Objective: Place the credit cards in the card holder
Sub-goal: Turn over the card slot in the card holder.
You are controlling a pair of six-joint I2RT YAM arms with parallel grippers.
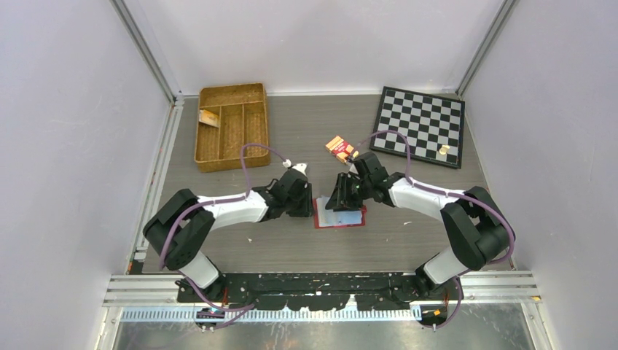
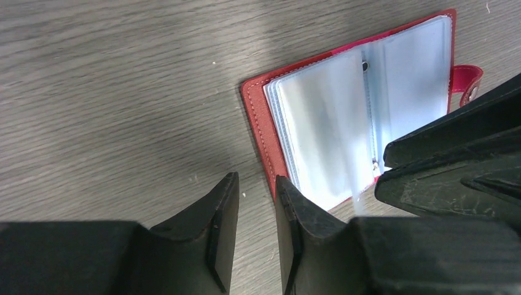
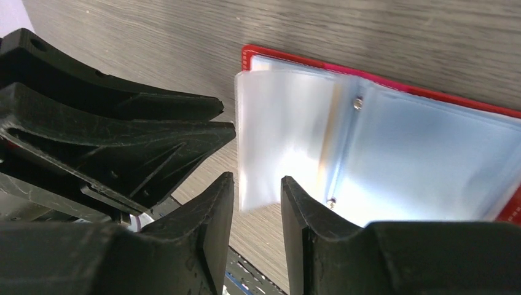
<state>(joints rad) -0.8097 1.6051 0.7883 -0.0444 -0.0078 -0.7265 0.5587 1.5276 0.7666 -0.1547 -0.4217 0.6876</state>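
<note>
The dark-red card holder (image 1: 340,216) lies open on the table between both arms, its clear bluish sleeves facing up (image 2: 319,123). My left gripper (image 2: 257,178) stands open just off its left cover edge, one fingertip over the red border, nothing between the fingers. From the other side my right gripper (image 3: 257,178) hovers open at the holder (image 3: 424,153). One clear sleeve (image 3: 276,141) is lifted, with its lower edge just beyond the fingertips. A tan card-like piece (image 1: 210,117) lies in the wicker tray. Another small tan piece (image 1: 443,150) rests on the chessboard.
A brown wicker divided tray (image 1: 232,125) stands at the back left. A black-and-white chessboard (image 1: 421,125) lies at the back right. An orange-and-red banded pack (image 1: 339,148) lies just behind the right gripper (image 1: 341,200). The two grippers are close together.
</note>
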